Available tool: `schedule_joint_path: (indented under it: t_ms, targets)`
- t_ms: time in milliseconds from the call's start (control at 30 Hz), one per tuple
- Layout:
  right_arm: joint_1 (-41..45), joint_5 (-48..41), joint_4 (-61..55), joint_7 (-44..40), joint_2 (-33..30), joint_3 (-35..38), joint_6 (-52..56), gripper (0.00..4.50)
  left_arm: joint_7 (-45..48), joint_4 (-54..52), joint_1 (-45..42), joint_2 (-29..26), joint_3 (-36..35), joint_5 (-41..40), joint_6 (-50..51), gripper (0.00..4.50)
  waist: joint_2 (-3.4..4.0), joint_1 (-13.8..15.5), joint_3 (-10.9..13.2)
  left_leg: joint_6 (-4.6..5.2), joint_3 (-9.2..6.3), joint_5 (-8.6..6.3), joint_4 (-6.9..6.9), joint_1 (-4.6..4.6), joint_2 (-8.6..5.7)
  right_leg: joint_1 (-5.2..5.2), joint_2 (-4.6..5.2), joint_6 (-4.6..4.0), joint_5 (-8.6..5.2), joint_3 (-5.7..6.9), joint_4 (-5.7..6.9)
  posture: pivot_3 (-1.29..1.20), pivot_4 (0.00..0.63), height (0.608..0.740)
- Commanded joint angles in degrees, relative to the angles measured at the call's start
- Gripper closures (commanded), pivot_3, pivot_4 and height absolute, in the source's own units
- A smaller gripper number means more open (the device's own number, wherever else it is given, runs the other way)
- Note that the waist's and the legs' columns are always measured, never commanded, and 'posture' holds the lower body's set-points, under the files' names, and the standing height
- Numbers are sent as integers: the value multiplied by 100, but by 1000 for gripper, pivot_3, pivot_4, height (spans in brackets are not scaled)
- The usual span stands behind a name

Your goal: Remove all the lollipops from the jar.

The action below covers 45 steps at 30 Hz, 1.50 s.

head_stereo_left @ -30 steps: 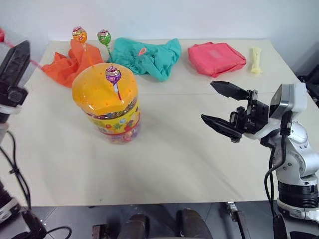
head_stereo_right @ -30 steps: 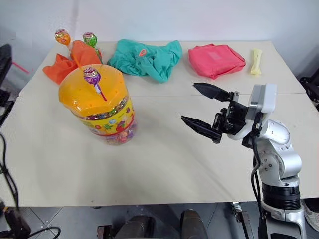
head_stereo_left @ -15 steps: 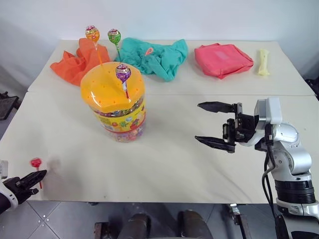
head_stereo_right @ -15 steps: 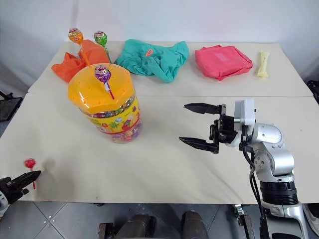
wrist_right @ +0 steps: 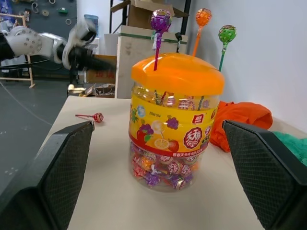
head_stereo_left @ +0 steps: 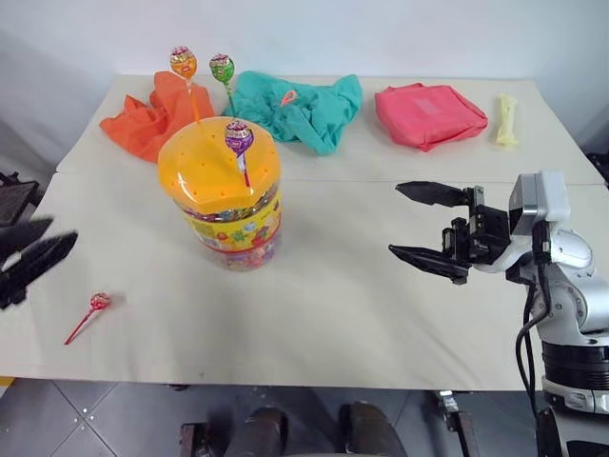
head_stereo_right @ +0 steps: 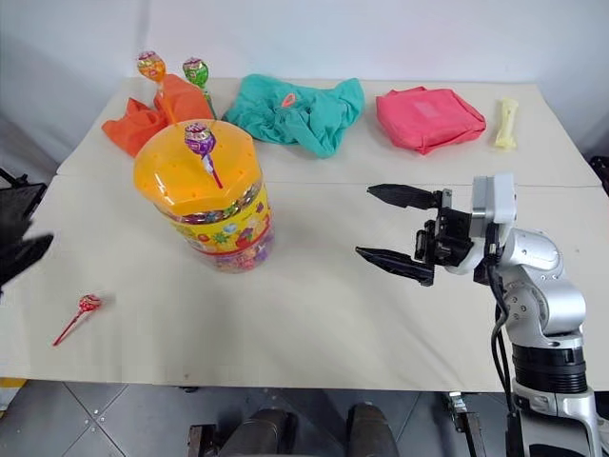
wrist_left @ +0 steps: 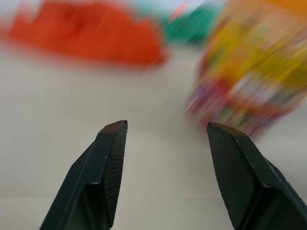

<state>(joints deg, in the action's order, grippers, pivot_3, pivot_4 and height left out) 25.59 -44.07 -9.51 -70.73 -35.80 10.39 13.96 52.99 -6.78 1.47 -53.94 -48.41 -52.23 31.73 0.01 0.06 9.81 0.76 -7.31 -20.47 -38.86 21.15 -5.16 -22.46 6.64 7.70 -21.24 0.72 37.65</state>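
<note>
The jar (head_stereo_left: 226,214), a clear tub with a domed orange lid, stands left of the table's middle. Three lollipops stand in its lid: purple (head_stereo_left: 239,137), orange (head_stereo_left: 183,61) and green (head_stereo_left: 222,67). A red lollipop (head_stereo_left: 97,303) lies flat on the table near the front left edge. My left gripper (head_stereo_left: 29,264) hovers open at the far left, apart from the red lollipop, with nothing between its fingers (wrist_left: 111,158). My right gripper (head_stereo_left: 396,220) stands open and empty to the right of the jar, pointing at it, and its wrist view faces the jar (wrist_right: 175,120).
Along the table's back lie an orange cloth (head_stereo_left: 141,122), a teal cloth (head_stereo_left: 303,103), a pink pouch (head_stereo_left: 428,112) and a small pale yellow object (head_stereo_left: 506,120). Bare tabletop (head_stereo_left: 324,295) lies between the jar and my right gripper.
My left gripper has opened and let go of the red lollipop, which now lies on the table. The gripper has lifted away from it. The right gripper has stayed open in place.
</note>
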Motion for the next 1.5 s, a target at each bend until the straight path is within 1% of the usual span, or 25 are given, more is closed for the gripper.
schedule_joint_path:
  t_ms: [33,67,100,200,233,333,467,567,700,833,867,1000,1100,1200,1267,1333,1400,1467,1500]
  targets:
    - [128,-227,-201,291,26,271,94,0,-131,-113,-1572,-74,1060,-74,-138,613,2,38,1,0,-1,0,1,-3,-3,2,2,0,0,0,4,0,150,740]
    - [145,-261,-212,358,46,296,124,0,-181,-53,-2043,-46,1370,-4,-149,229,-1,30,1,0,-12,0,-10,5,-5,0,1,0,0,9,10,0,150,740]
    - [157,-284,-221,413,71,320,154,0,-236,81,-2474,20,1633,109,-180,16,0,3,1,-2,-11,-1,-14,8,-2,2,-3,2,1,13,12,0,150,740]
    - [184,-444,-290,648,84,462,298,0,-261,964,-3860,299,2536,665,-306,16,0,-28,1,-1,-10,-1,-14,5,-8,-2,-5,4,2,20,34,0,150,740]
    - [192,-513,-323,729,82,512,357,0,-250,1265,-4188,361,2739,852,-346,16,0,-35,1,-1,-10,-1,-19,8,-6,-5,-8,5,3,32,33,0,150,740]
    - [196,-648,-472,973,97,610,483,0,-120,1930,-4730,405,3104,1211,-342,16,0,-162,1,0,1,-1,-19,4,-11,-13,-10,6,3,48,43,0,150,740]
    - [153,-755,-686,1228,111,671,586,0,149,2291,-5076,499,3214,1249,-210,16,0,-255,1,1,-2,-2,-17,3,-9,-39,-12,6,3,48,66,0,150,740]
    - [96,-746,-830,1398,131,684,615,0,304,2432,-5242,602,3189,1199,-169,606,0,-243,1,3,-9,-3,-21,4,-14,-51,-8,6,3,41,90,0,150,740]
    - [83,-786,-922,1538,172,688,611,0,496,2535,-5446,692,3225,1189,-77,1799,-1,-192,1,4,-9,-3,-24,8,-20,-57,-6,6,3,34,94,0,150,740]
    - [64,-831,-1029,1501,169,636,611,0,594,2549,-5571,771,3229,1178,26,3023,-1,-168,1,4,-10,-3,-28,9,-20,-57,-5,6,3,29,96,0,150,740]
    - [85,-847,-1040,1493,180,620,615,0,503,2550,-5611,823,3150,1119,78,3231,-1,-168,1,4,-11,-3,-28,9,-21,-57,-5,6,3,28,97,0,150,740]
    - [226,-923,-1030,1431,228,540,639,0,194,2477,-5779,946,2688,740,325,4429,-1,-175,1,4,-11,-3,-29,9,-21,-58,-5,7,4,28,99,0,150,740]
    - [390,-952,-953,1355,306,415,648,0,-439,2523,-5867,854,1942,332,629,4475,-7,-208,5,4,-8,-3,-29,17,-19,-81,-6,7,4,25,120,0,150,740]
    - [483,-923,-846,1238,356,321,619,0,-940,2455,-5612,546,1457,220,986,4475,-6,-274,4,3,-3,-3,-30,17,-18,-102,-4,7,3,18,148,0,150,740]
    - [535,-820,-774,1129,380,232,563,0,-1139,2290,-5116,150,1343,397,1322,4475,-6,-313,4,3,-4,-4,-27,14,-17,-106,-1,7,3,10,156,0,150,740]
    - [556,-537,-681,798,312,34,383,0,-1062,1784,-3902,-490,1371,712,1947,4475,-5,-382,3,2,-6,-4,-25,3,-18,-112,0,7,4,1,178,0,150,740]
    - [538,-300,-580,464,233,-131,224,0,-1096,1147,-2676,-822,1243,796,2525,4475,0,-409,1,5,-14,-9,-13,-15,-24,-118,-1,6,4,-19,183,0,150,740]
    - [515,-176,-486,230,174,-236,169,0,-1057,499,-1637,-834,970,688,2962,4475,-1,-406,1,2,-31,-14,-8,-6,-24,-126,-5,5,4,-33,176,0,150,740]
    - [482,-95,-438,108,135,-309,161,0,-1012,120,-1005,-736,813,754,3028,4475,-4,-385,3,2,-39,-14,-12,-2,-26,-126,-5,4,5,-35,177,0,150,740]
